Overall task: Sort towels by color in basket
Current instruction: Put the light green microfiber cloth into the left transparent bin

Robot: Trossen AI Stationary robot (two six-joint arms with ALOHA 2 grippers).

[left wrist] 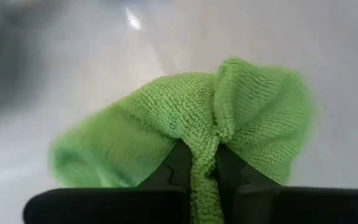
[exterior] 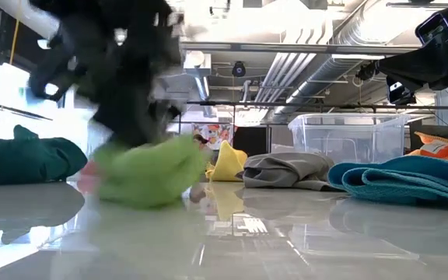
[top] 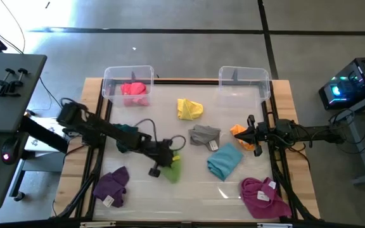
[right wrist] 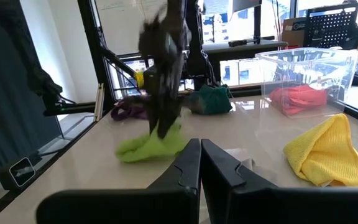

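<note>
Pickup is the step in hand: the left gripper (left wrist: pixel 205 177) has pinched a fold of the green towel (top: pixel 173 166) at the table's near middle, so next comes a lift and carry to a bin (top: pixel 128 84), while the right gripper (top: pixel 251 135), closed and empty, waits beside the orange towel (top: pixel 240 132).

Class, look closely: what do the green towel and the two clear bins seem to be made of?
Green towel: soft looped microfibre or terry by its look, matt, with a nubby pile and limp folds. Left bin and right bin: probably clear hard plastic, glossy, since the contents and table show through the walls.
</note>
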